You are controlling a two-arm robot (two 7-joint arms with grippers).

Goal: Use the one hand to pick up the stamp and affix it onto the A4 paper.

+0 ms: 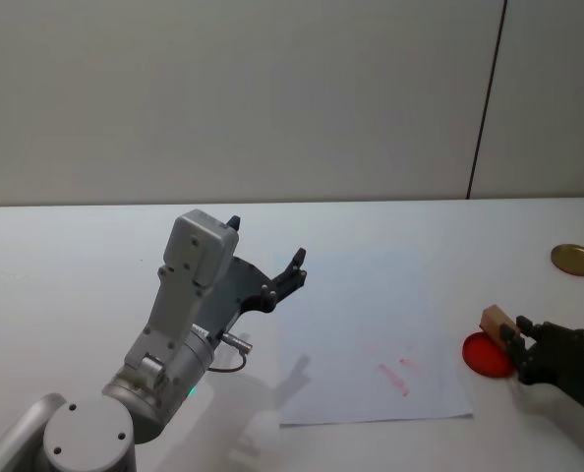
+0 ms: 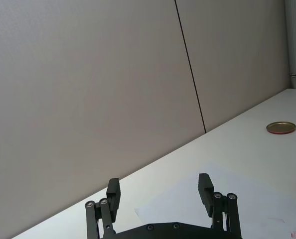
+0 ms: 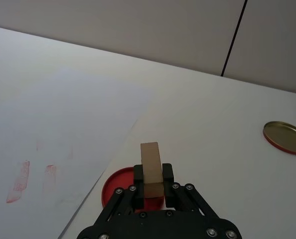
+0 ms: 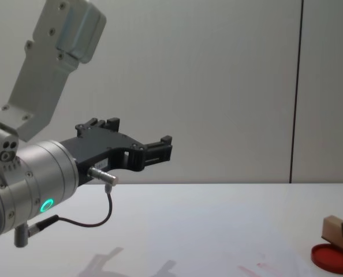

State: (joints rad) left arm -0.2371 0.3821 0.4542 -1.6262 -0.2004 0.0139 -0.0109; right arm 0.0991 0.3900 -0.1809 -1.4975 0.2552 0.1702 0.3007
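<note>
So the right gripper (image 3: 152, 175) is over at the right side of the table (image 1: 76, 256), and its jaws are clamped on the stamp (image 3: 150, 162). The little wooden block sits right between the two black fingers (image 3: 138, 173), squeezed on both sides. One end pokes out past the fingertips and the other end is tucked down between them. From the chest view the stamp looks tilted, not straight up. It's hanging right over the red ink pad (image 1: 484, 356), around the pad's edge, and honestly I can't tell if it's touching the pad or just above it. The A4 paper (image 1: 371, 324) lies flat just beside the pad toward the robot's left, with the pad right at its edge. There are a couple of smudgy red marks on the sheet, and the stamp isn't over the paper. A gold round lid (image 1: 575, 259) sits farther back on the right, well apart from everything. The left gripper (image 2: 159, 185) is raised up off the table on the left, jaws spread wide with nothing in them.
</note>
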